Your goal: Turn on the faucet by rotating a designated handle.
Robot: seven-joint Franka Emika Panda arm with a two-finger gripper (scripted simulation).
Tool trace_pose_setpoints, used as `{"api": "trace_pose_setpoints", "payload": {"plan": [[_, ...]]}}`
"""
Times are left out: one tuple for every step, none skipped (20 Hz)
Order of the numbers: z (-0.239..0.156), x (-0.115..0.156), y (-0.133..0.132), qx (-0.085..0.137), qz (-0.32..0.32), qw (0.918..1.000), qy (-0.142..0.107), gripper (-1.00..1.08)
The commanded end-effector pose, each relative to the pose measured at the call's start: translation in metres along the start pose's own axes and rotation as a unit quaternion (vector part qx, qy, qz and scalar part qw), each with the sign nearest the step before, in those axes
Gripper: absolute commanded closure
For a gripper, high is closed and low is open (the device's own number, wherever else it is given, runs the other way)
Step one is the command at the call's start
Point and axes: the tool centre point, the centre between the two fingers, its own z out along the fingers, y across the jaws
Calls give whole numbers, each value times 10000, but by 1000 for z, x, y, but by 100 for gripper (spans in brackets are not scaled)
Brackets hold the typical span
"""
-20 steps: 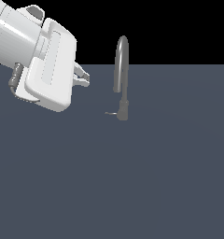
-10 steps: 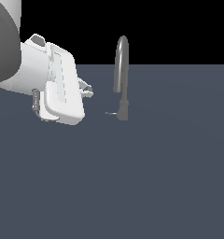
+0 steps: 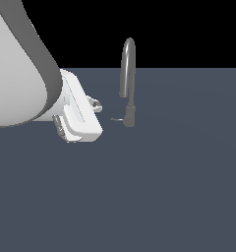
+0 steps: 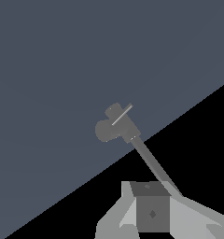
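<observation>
The faucet (image 3: 128, 74) stands upright on the dark floor, its arched spout rising from a short cylindrical base. The handle (image 3: 118, 119), a thin rod, pokes out of that base toward the exterior view's left. My gripper (image 3: 95, 104) sits just left of the rod's tip and a little higher, not touching it. Its fingers look pressed together with nothing between them. The wrist view looks down past the gripper (image 4: 151, 212) at the faucet (image 4: 109, 130), with the handle (image 4: 122, 115) showing as a pale thin line.
A flat dark grey-blue floor (image 3: 154, 197) spreads under everything and ends at a black background. A bulky white link of my arm (image 3: 16, 64) fills the exterior view's upper left.
My hand has dropped and shifted toward the exterior view's right, closing in on the handle. The faucet and handle have not moved.
</observation>
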Motion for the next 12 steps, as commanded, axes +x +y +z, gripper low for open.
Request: {"api": "trace_pose_setpoints", "payload": {"plan": [[6,6,-2,-196,-190,9996,-27,108],[9,9,-3,-272,-267,9993,-38,108],[12,11,-4,-348,-343,9988,-50,108],[15,14,-4,-425,-420,9982,-62,108],[17,16,-5,-501,-497,9975,-74,108],[20,19,-6,-578,-574,9966,-87,108],[23,21,-7,-654,-652,9957,-99,108],[26,23,-8,-731,-730,9946,-112,108],[29,26,-9,-807,-808,9934,-125,108],[32,28,-10,-884,-886,9920,-138,108],[35,30,-10,-960,-964,9906,-151,108],[38,32,-11,-1037,-1042,9890,-164,108]]}}
